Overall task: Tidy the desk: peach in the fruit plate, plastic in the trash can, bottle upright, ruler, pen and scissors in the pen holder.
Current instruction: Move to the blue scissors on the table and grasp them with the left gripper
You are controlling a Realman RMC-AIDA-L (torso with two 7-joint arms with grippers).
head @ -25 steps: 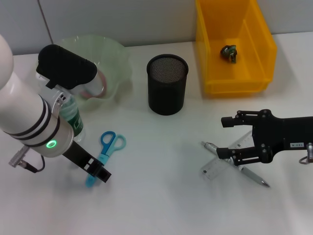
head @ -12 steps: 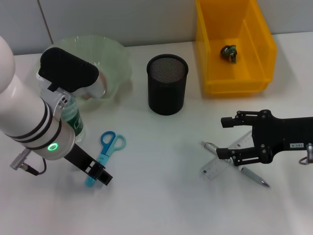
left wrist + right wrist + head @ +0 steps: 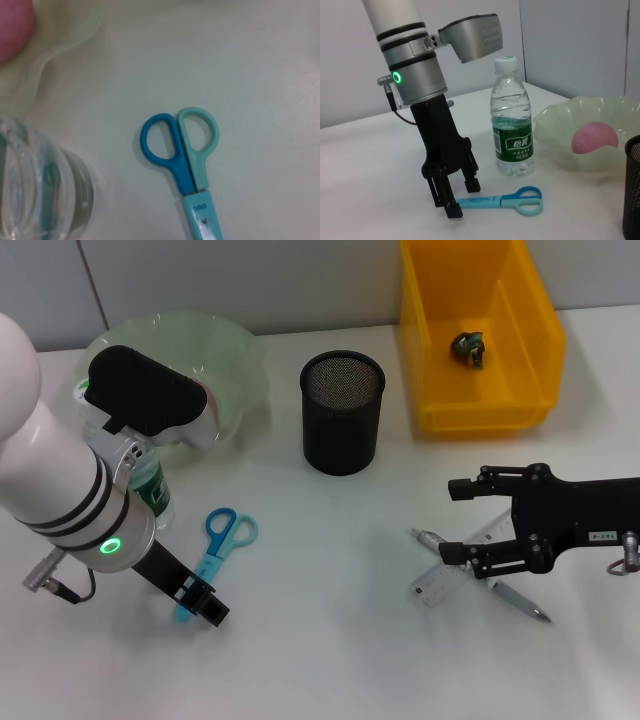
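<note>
The left end effector [image 3: 454, 196] stands open over the blade end of the blue-and-teal scissors [image 3: 214, 552], one finger on each side of the sheathed blades, tips at the surface [image 3: 330, 640]. The scissors lie flat beside the upright water bottle [image 3: 512, 131]. The right end effector [image 3: 458, 522], open, hovers well above the clear ruler [image 3: 452, 574] and pen [image 3: 520, 600].

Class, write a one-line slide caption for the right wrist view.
Left gripper descends open over the sheathed scissors, beside an upright bottle and a peach in the fruit plate.
</note>
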